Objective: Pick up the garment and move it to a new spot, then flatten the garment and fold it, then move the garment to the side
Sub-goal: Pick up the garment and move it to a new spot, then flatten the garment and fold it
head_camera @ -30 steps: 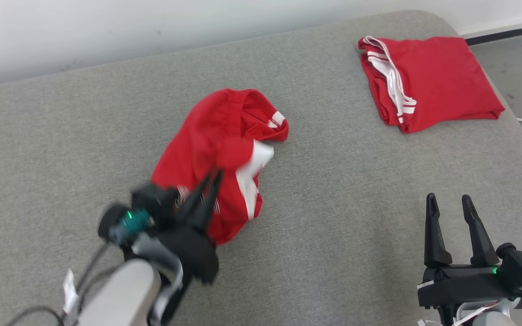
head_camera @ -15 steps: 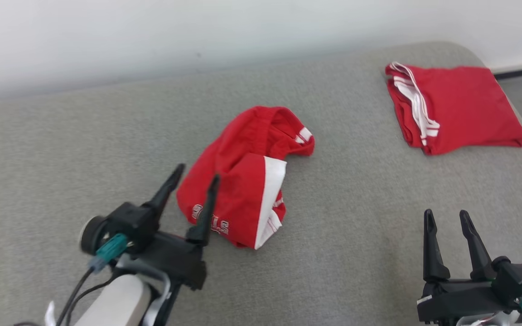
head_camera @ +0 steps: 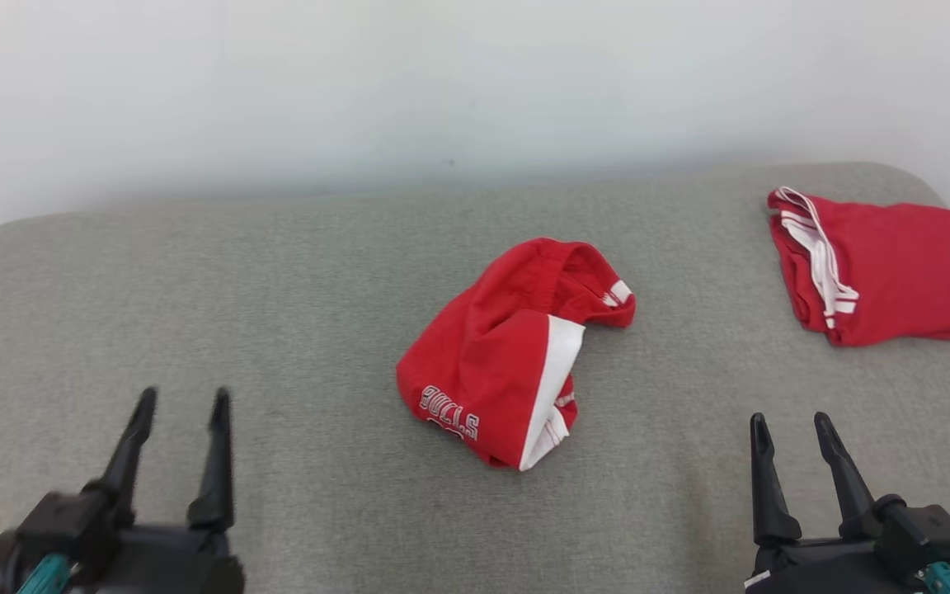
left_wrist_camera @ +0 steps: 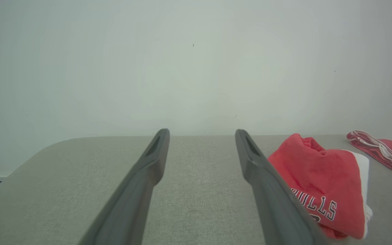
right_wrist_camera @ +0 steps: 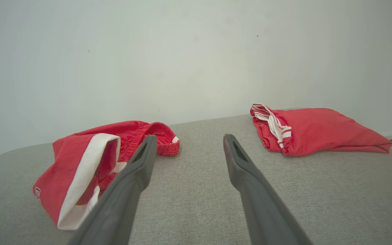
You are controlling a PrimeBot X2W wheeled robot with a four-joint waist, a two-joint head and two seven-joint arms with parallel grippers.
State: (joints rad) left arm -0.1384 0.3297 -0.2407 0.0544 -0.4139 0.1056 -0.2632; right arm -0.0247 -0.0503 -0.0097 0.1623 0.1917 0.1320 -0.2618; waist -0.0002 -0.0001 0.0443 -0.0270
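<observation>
The garment [head_camera: 508,355] is a pair of red shorts with a white side stripe and white lettering, lying crumpled in the middle of the grey padded surface [head_camera: 277,280]. It also appears at the right of the left wrist view [left_wrist_camera: 318,180] and at the left of the right wrist view [right_wrist_camera: 90,160]. My left gripper [head_camera: 182,408] stands open at the lower left, well clear of the garment, with nothing between its fingers [left_wrist_camera: 148,170]. My right gripper [head_camera: 790,425] is open and empty at the lower right.
A second red garment [head_camera: 879,264] with white stripes lies folded at the far right of the surface, also seen in the right wrist view [right_wrist_camera: 311,131]. A pale wall [head_camera: 442,82] runs behind the surface. Bare grey padding lies on either side of the crumpled garment.
My left gripper, shut on the garment a second ago, opened, let it go and drew back to the lower left. The camera tilted up, so the whole scene sits lower. The right gripper stayed open.
</observation>
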